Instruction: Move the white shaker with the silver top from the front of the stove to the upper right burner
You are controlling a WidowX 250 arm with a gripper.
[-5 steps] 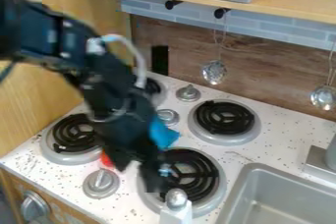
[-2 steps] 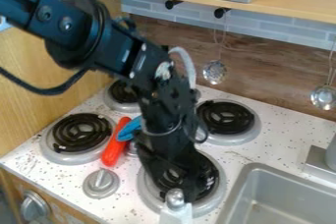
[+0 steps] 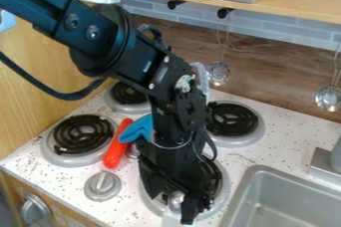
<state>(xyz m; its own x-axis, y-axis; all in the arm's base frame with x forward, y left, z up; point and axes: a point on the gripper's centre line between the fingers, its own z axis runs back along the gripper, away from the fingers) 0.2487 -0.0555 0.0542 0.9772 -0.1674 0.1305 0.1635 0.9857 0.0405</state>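
I have the gripper [image 3: 170, 206] low at the near side of the near right burner [image 3: 225, 187], jaws apart; the silver-capped object [image 3: 176, 200] sits in the gap between them, one finger to its left, the other to its right; I cannot tell whether either touches it. Its white body runs from the cap toward the near side, long axis across the line between the jaws; the red piece [image 3: 114, 151] and blue piece [image 3: 138, 128] lie farther left; the sink [image 3: 248, 183] is right.

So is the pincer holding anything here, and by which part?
It cannot be told: the pincer is at the silver top of a white object, but whether it grips that top is unclear.
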